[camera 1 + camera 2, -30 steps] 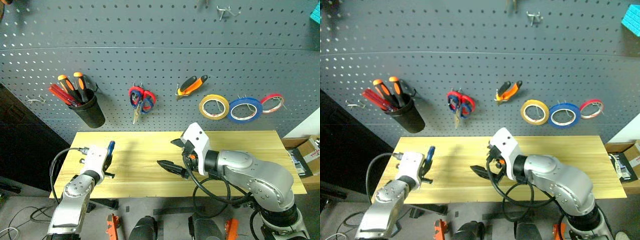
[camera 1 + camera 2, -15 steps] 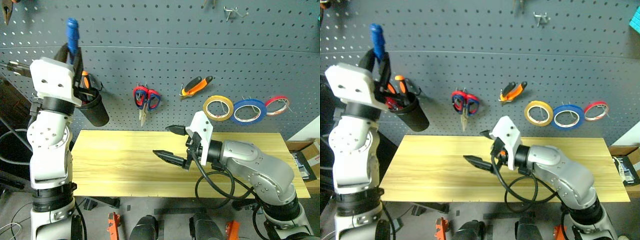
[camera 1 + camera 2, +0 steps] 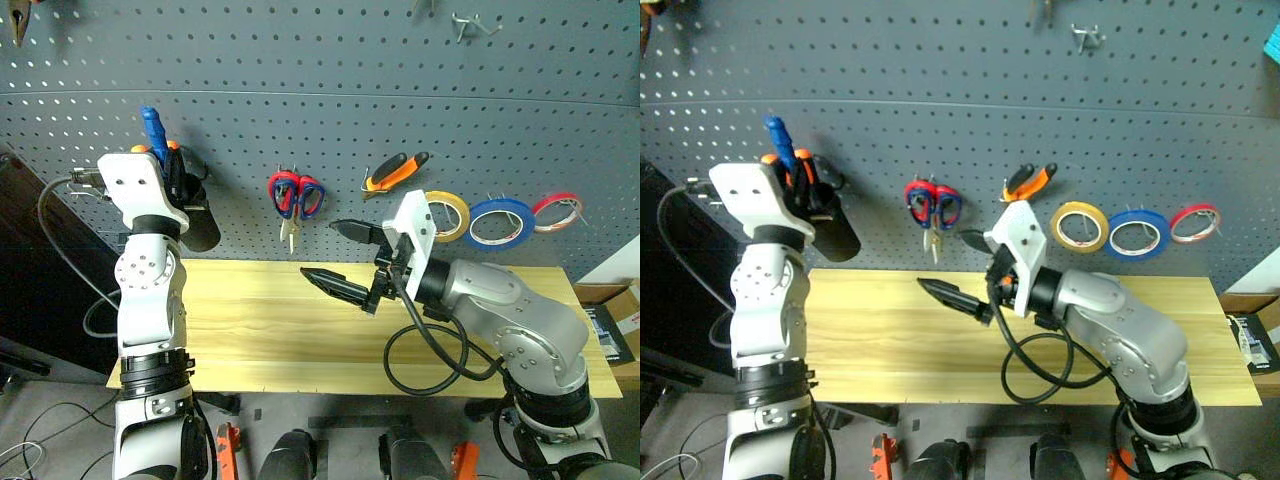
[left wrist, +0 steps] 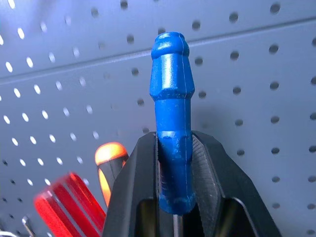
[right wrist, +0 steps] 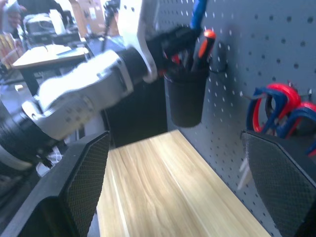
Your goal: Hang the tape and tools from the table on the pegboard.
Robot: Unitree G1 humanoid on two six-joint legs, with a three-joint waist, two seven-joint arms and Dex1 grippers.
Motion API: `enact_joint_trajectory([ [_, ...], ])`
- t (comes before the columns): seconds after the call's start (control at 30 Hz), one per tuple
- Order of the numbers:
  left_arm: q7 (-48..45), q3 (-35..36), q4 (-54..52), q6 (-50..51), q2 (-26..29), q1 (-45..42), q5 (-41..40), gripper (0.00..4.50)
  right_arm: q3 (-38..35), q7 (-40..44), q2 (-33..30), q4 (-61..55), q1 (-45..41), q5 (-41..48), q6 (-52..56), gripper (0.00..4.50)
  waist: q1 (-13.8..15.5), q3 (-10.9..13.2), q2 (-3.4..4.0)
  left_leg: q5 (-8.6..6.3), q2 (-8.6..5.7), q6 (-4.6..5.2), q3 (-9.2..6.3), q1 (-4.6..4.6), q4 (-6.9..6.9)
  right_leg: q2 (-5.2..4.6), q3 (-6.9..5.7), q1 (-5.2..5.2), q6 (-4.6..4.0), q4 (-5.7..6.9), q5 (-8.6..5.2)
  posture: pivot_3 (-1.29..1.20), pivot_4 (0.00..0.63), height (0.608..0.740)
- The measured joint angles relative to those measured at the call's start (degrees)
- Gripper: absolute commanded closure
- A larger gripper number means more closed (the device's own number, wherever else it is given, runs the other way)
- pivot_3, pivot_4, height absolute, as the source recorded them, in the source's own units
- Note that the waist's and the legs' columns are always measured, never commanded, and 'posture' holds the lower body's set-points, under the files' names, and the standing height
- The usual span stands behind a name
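Left wrist view: my left gripper [image 4: 174,197] is clamped tight on the blue-handled screwdriver [image 4: 171,113], handle end up, shaft hidden between the fingers [image 4: 215,173]. A second ago that hand was down at the table's [image 3: 270,330] left edge with the tool; now it's raised to the pegboard [image 3: 320,60], right at the black cup holder [image 3: 195,225]. So the pick is done and I'm at placement. I'd judge the cup is the target.

In the way: the cup already holds two orange-handled screwdrivers [image 4: 109,163] and red-handled ones [image 4: 69,202], so there is little free mouth. The tip needs to drop in beside them without knocking them.

My right gripper [image 3: 345,262] has risen a little over the table's middle, jaws spread wide, holding nothing, pointing toward the left arm. It's well clear of the cup.

Already on hooks, going right from the cup: blue-handled scissors [image 3: 310,196] overlapping red scissors [image 3: 283,190], orange-and-black pliers [image 3: 395,170], yellow tape roll [image 3: 450,212], blue tape roll [image 3: 498,222], red tape roll [image 3: 556,210]. The tabletop carries no more tools where I can see it, so this screwdriver looks like the last item.
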Motion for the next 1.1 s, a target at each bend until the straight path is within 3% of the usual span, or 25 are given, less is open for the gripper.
enact_joint_trajectory([
  [0.17,1.1,0.7,-0.8,0.7,-2.0,0.0,-2.5,1.49,0.1,0.3,-1.4,-0.4,0.2,0.1,0.1,0.0,0.0,0.0,-0.05,0.01,-0.01,-0.01,0.0,0.01,0.03,0.0,0.01,0.0,0.0,0.05,0.0,-0.07,0.138,0.74],
  [0.47,-2.1,-2.4,-22.0,13.7,0.8,1.2,-7.4,1.49,-0.9,0.2,-5.6,-2.9,7.0,-0.1,-0.4,0.0,0.1,-0.1,-0.12,0.02,-0.02,-0.04,0.06,0.02,0.02,0.0,0.06,0.04,0.0,0.05,0.0,-0.03,0.14,0.74],
  [0.67,-1.5,-8.3,-31.8,30.4,1.4,16.5,-6.9,1.49,-3.2,0.6,-9.0,-4.6,16.1,-0.8,-3.1,0.0,0.0,-0.2,-0.09,-0.01,0.08,0.02,0.13,0.2,-0.02,0.14,0.18,0.11,-0.01,0.15,-0.01,-0.01,0.113,0.74],
  [0.8,-4.3,-9.1,-30.2,28.6,1.3,27.9,-6.3,1.49,-2.7,1.6,-11.1,-2.7,24.4,-5.3,-8.2,0.0,0.5,-0.4,-0.2,0.01,0.1,-0.01,0.1,0.2,0.0,0.14,0.13,0.13,-0.02,0.17,-0.01,-0.01,0.085,0.74],
  [0.93,-7.8,-9.2,-23.4,25.1,2.2,29.8,-5.6,1.49,-2.3,0.7,-8.7,4.6,28.2,-11.1,-15.8,0.0,0.8,-2.0,-0.3,0.03,0.07,-0.02,0.13,0.45,0.03,0.13,0.12,0.41,-0.02,0.17,0.0,-0.02,0.052,0.74],
  [1.1,-11.6,-11.3,-12.5,19.1,4.3,29.4,-2.8,1.49,-5.9,-6.9,-3.1,20.0,31.0,-20.1,-27.5,0.0,0.8,-3.8,-0.33,0.01,0.04,-0.01,0.16,1.11,-0.03,0.14,0.14,1.04,0.0,0.02,-0.01,-0.02,0.006,0.74],
])
